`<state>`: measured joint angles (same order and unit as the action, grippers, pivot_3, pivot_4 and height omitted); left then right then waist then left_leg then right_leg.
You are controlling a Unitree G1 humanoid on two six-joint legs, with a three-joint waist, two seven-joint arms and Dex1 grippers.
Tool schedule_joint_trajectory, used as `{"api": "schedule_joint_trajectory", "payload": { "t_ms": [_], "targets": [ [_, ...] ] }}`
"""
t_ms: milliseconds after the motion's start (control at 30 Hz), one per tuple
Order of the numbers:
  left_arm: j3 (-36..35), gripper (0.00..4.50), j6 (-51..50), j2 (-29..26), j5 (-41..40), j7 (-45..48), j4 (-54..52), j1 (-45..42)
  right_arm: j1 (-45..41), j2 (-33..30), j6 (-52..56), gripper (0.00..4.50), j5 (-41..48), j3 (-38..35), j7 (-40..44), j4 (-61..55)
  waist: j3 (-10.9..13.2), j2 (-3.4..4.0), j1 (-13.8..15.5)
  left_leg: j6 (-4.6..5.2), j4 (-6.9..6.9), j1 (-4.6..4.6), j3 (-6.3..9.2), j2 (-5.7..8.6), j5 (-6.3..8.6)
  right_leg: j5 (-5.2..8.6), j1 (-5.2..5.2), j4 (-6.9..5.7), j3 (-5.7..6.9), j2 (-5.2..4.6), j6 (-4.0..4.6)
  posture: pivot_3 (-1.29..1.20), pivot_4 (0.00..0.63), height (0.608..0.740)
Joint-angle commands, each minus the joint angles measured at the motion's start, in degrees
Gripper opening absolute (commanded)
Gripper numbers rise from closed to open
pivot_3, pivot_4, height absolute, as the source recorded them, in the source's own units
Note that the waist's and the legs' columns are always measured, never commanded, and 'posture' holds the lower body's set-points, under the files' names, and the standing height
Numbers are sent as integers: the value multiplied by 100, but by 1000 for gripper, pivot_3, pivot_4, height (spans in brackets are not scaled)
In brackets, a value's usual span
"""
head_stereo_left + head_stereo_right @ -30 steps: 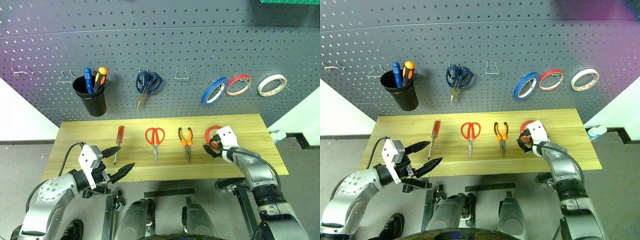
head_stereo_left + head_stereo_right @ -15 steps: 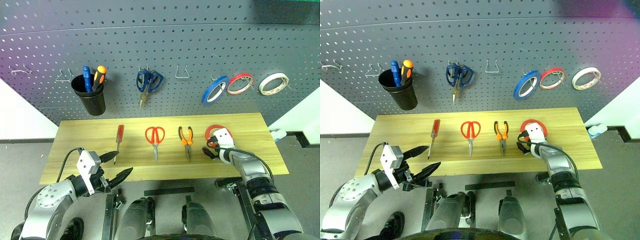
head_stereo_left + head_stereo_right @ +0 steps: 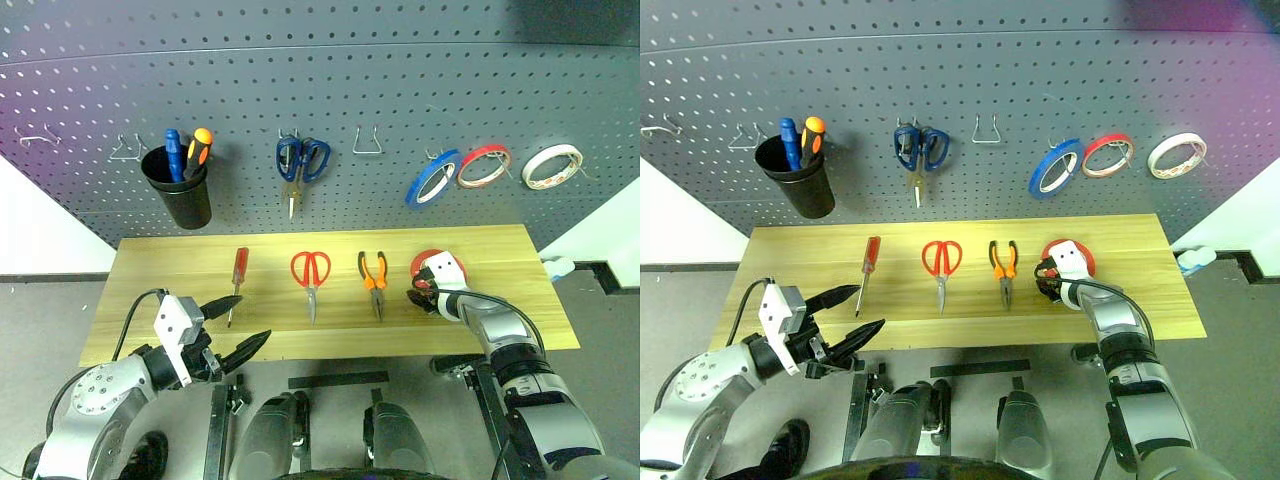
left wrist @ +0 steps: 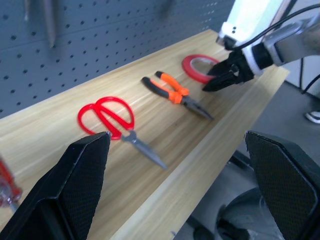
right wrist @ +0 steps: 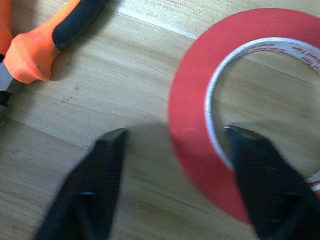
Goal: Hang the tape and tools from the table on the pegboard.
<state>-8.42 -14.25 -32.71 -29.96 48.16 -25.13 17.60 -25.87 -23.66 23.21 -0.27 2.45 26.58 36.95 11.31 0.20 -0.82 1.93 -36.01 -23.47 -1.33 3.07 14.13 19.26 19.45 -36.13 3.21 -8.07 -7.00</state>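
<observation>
Right wrist view looks straight down on the tape (image 5: pixel 195 145): the right gripper (image 5: pixel 172 137) straddles the near side of the red ring, one finger (image 5: pixel 95 190) on the bare wood outside it, the other finger (image 5: pixel 260 170) inside the hole. The jaws stand partly apart and are not yet pinching the band. The pliers (image 5: pixel 45 40) lie just beside that outer finger.

From the head, the right gripper sits low over the tape (image 3: pixel 428 262) at its end of the surface (image 3: pixel 160 262). Beyond the pliers lie the red scissors (image 3: pixel 311 274), then the screwdriver (image 3: pixel 239 272).

The left gripper (image 3: pixel 238 320) hovers at the front edge, spread wide and holding nothing, the screwdriver's tip just beyond it.

On the pegboard (image 3: pixel 320 90), a black cup (image 3: pixel 182 195) holds a blue screwdriver (image 3: pixel 174 152) and an orange one (image 3: pixel 200 150).
</observation>
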Motion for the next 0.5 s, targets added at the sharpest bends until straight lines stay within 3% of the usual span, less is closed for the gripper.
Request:
{"api": "schedule_joint_trajectory", "payload": {
  "t_ms": [33, 133, 167, 500],
  "targets": [
    [-129, 4500, 4, -121, -145, 99, -278, 8, 33, -43, -14, 1872, -69, 38, 28, -36, 0, 0, 1, -2, 0, 0, 0, 0, -1, 0, 0, 0, 0, 0, 0, 22, 187, 740],
    [-143, 4500, 5, -159, -172, 119, -321, 17, 2, -42, -26, 848, -75, 28, 35, 13, 0, -1, 3, -8, -1, 0, 0, 0, -4, -1, 0, 0, 0, 1, -2, 24, 182, 740],
    [-147, 4500, -3, -193, -200, 168, -358, 48, -12, -40, -41, 692, -81, 26, 48, 35, -1, -2, 3, -9, -1, 0, 0, 0, -4, -1, 0, 0, 0, 2, -3, 25, 180, 740],
    [-359, 4500, -277, -441, -620, 402, -525, 119, -62, 18, -191, 683, 79, -223, -53, 97, -1, -1, 3, -24, -2, 0, 0, 0, -2, -4, 0, 0, 1, 5, -7, 19, 156, 740]
  ]
}}
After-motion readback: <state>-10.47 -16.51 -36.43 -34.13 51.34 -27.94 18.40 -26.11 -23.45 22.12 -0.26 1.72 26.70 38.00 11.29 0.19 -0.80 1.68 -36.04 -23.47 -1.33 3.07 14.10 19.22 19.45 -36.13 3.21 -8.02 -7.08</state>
